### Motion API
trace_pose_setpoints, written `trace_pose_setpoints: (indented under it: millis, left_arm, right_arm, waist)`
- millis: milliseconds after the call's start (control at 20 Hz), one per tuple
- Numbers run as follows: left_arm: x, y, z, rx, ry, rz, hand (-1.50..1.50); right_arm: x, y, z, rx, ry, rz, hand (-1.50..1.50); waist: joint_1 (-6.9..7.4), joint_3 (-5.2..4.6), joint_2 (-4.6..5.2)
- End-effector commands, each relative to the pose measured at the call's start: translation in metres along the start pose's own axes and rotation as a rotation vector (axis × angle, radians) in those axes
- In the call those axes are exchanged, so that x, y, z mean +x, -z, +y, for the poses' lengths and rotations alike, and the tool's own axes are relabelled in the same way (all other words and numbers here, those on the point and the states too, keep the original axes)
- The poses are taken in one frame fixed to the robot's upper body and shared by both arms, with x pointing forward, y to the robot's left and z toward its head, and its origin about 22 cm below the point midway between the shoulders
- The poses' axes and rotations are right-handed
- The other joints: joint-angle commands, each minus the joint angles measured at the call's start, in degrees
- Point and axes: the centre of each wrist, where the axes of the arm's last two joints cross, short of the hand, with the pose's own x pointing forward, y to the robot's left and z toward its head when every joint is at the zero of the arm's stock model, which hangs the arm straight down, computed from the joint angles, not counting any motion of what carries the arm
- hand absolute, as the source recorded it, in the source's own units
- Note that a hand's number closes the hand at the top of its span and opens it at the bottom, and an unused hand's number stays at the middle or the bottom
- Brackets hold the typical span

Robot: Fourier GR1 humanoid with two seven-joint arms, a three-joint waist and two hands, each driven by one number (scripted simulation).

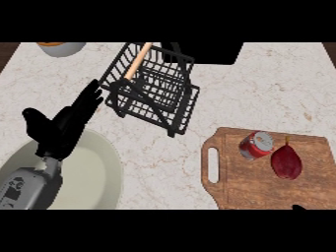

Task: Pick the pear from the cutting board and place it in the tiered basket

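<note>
A wooden cutting board is located at roughly four o'clock on the pale marbled counter, with its slotted handle turned toward the view's centre. A dark red pear is laid on the board, stem end pointed toward twelve o'clock. A red can is positioned just beside the pear at its ten o'clock, standing upright. A black wire tiered basket with a wooden handle is set at about eleven o'clock from centre, well apart from the board. The left hand is shown at nine o'clock, fingers straight and spread, with nothing held; it is raised above a round cream plate at seven o'clock. Only a dark tip of the right hand is visible at the lower edge, below the board; whether its fingers are spread or curled cannot be told. A white bowl is partly seen at the upper left edge.
</note>
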Motion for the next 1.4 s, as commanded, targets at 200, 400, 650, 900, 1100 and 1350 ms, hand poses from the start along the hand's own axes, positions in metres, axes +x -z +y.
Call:
trace_pose_setpoints:
  millis: [200, 400, 650, 900, 1100, 1350]
  left_arm:
    - [-0.007, 0.005, -0.018, -0.031, -0.055, 0.071, 0.00]
    - [-0.021, 0.000, -0.017, -0.026, -0.061, 0.074, 0.00]
    - [-0.023, -0.009, -0.016, 0.000, -0.079, 0.074, 0.00]
    - [-0.033, -0.008, -0.020, 0.011, -0.076, 0.088, 0.00]
    - [-0.016, 0.006, -0.013, 0.021, -0.078, 0.072, 0.00]
    - [-0.027, -0.001, -0.008, 0.041, -0.067, 0.071, 0.00]
  right_arm:
    - [0.079, -0.001, 0.020, 0.013, -0.140, 0.166, -1.50]
    - [0.107, -0.011, 0.049, 0.043, -0.234, 0.248, -1.50]
    - [0.138, -0.021, 0.074, 0.095, -0.269, 0.260, -1.50]
    - [0.133, -0.014, 0.091, 0.149, -0.313, 0.290, -1.50]
    - [0.129, -0.010, 0.096, 0.122, -0.320, 0.324, -1.50]
    - [0.133, 0.005, 0.102, 0.066, -0.340, 0.319, -1.50]
  waist:
    - [0.43, -0.27, 0.00]
    - [-0.05, -0.19, -0.30]
    - [-1.00, -0.02, -0.80]
    - [-1.79, 0.04, -0.78]
    - [-2.36, 0.05, -0.78]
    - [-2.20, 0.04, -0.76]
